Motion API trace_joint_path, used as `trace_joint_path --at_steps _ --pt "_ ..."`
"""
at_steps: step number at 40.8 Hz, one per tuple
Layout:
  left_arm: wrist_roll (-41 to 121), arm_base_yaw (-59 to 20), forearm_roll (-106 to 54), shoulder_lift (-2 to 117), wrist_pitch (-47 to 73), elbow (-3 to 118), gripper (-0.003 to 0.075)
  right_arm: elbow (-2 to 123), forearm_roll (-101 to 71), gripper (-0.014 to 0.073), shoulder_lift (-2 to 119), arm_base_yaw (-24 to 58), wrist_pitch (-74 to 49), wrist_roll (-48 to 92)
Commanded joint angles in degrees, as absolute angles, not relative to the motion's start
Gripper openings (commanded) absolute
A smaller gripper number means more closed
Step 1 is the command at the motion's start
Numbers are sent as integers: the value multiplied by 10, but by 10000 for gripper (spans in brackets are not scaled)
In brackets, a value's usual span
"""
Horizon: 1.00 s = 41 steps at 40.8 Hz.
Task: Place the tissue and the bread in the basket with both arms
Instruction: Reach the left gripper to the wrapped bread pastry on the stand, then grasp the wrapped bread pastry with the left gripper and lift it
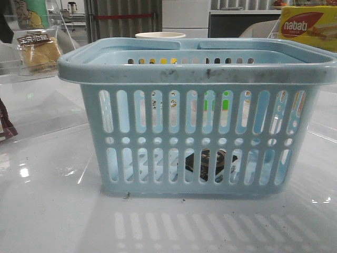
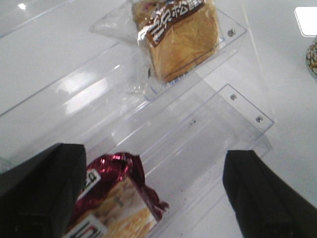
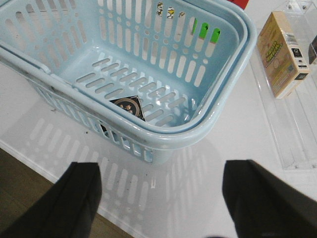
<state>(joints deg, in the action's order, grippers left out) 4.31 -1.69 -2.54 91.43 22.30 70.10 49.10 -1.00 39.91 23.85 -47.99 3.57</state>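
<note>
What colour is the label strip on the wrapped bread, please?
Dark brown with white lettering on the bread, clearest in the left wrist view.

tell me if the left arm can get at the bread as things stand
Probably yes. In the left wrist view the left gripper is open and empty, and the bread lies uncovered on a clear acrylic shelf ahead of it. A dark red packet sits nearer the fingers but not over the bread.

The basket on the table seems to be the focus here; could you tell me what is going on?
The tissue already lies inside the basket. The bread sits on a clear acrylic shelf, not yet picked up. The left gripper hangs open near it, above a dark red packet. The right gripper is open and empty beside the basket.
</note>
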Motion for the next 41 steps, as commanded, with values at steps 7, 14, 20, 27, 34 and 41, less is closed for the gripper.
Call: trace_joint_path --at_steps 7,14,20,27,34,41 --pt "38 -16 -31 997 150 816 613 506 -6 605 398 238 -441 41" --pt "38 -16 -31 1064 131 880 613 506 -6 605 398 238 -441 41" --pt "38 -16 -31 1108 108 918 613 506 -6 605 398 238 -441 41" --pt "38 -16 -31 1142 95 947 608 506 -6 605 398 238 -441 41" --pt "38 -16 -31 1144 92 947 472 506 -6 605 398 238 -441 41" --pt "38 -16 -31 1144 96 947 295 506 -6 605 398 238 -441 41"
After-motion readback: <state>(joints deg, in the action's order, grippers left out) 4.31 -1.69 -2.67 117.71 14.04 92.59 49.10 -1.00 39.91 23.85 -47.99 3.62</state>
